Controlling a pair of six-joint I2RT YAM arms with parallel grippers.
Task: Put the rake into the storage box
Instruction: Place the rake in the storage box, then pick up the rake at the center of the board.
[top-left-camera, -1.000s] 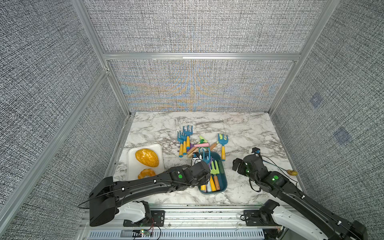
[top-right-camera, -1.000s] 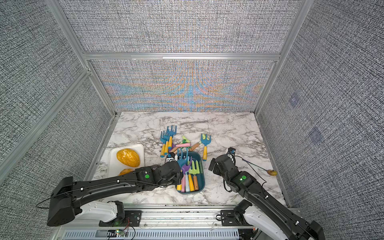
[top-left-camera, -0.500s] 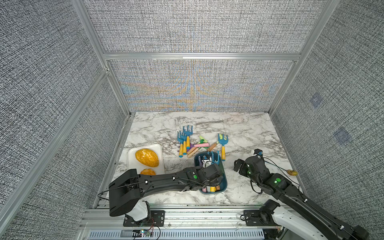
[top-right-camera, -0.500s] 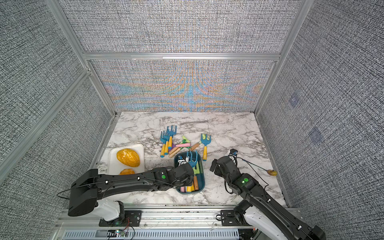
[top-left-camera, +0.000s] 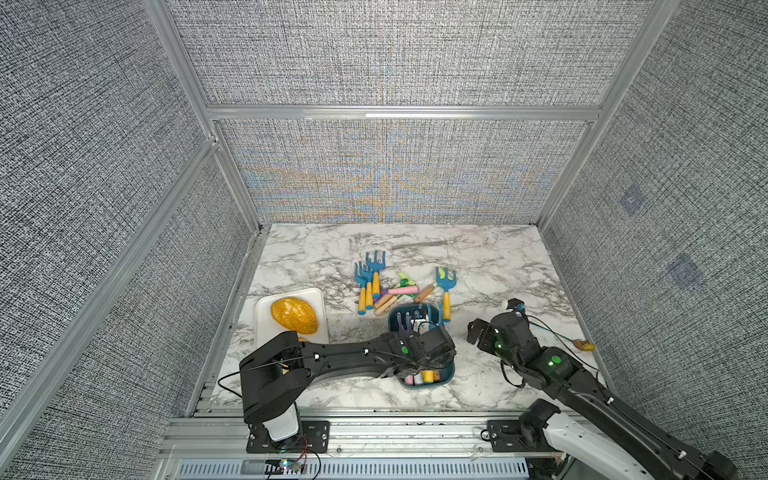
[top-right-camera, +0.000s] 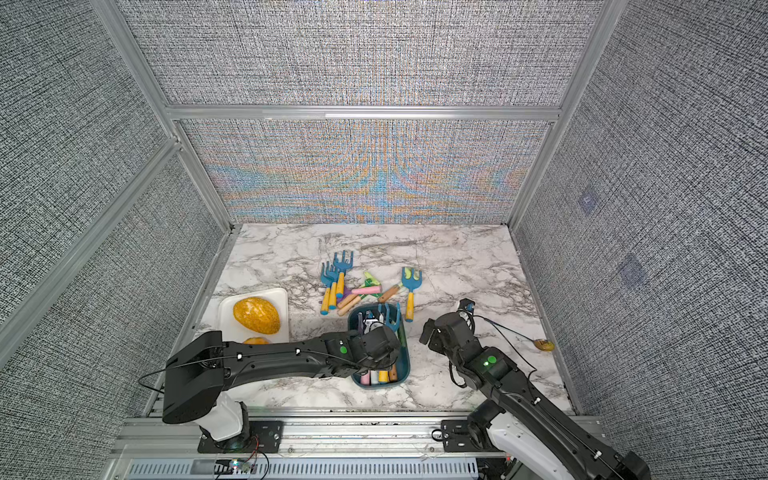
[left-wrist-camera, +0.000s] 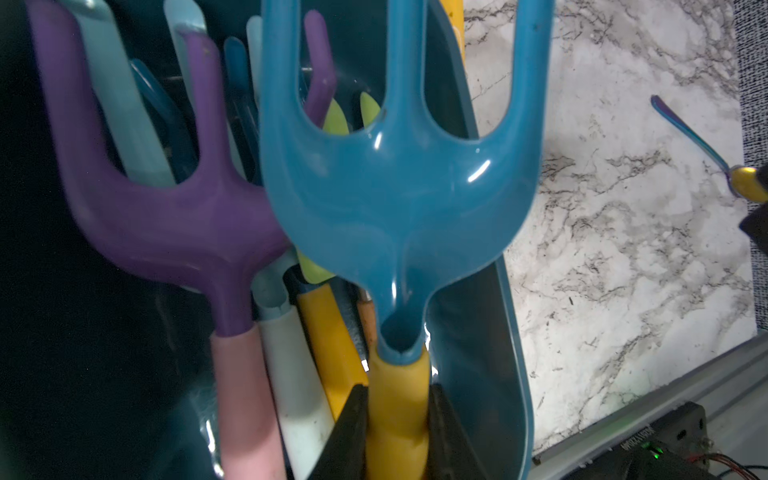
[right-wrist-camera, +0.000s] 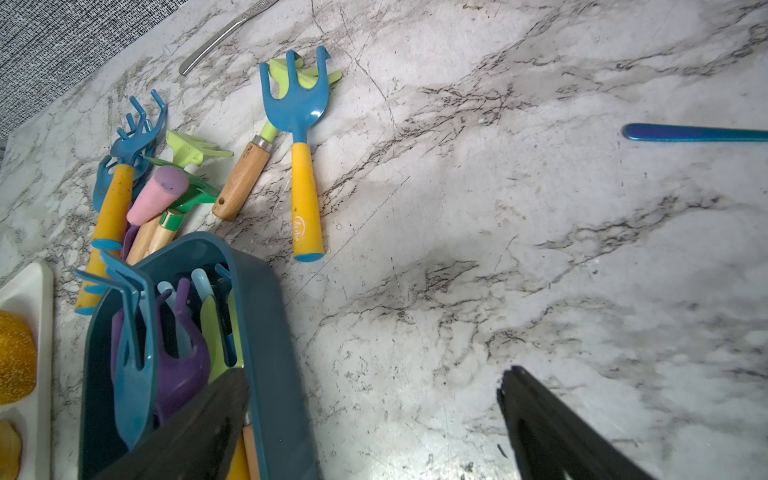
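The rake (left-wrist-camera: 399, 195), a blue plastic three-tined head on a yellow handle, hangs over the storage box (left-wrist-camera: 471, 357), a dark teal shallow plastic tub with rounded corners, and is not yet lying in it. Its long axis runs along the length of the tub, tines toward the far end wall and handle back toward the robot's base. In a top view the blue tines (top-right-camera: 391, 316) show at the far end, on the side nearer the right arm. From the right wrist camera the head stands above the rim, so I judge it raised over the contents rather than resting on them; any contact underneath is hidden. Just beside it, lower in the tub, lies a purple plastic rake with a pink handle (left-wrist-camera: 183, 216), pointing the same way.

The left gripper (left-wrist-camera: 397, 388) is closed narrow on the yellow handle, a black finger (left-wrist-camera: 351, 432) on each side, close behind the head. The rake thus extends straight ahead of that gripper, in line with the tub. The coming move looks like a short descent and a release, keeping the tines inside the far wall.

The right gripper (right-wrist-camera: 374, 372) hovers beside the tub over the white marble tabletop (right-wrist-camera: 498, 249), jaws spread wide and empty.
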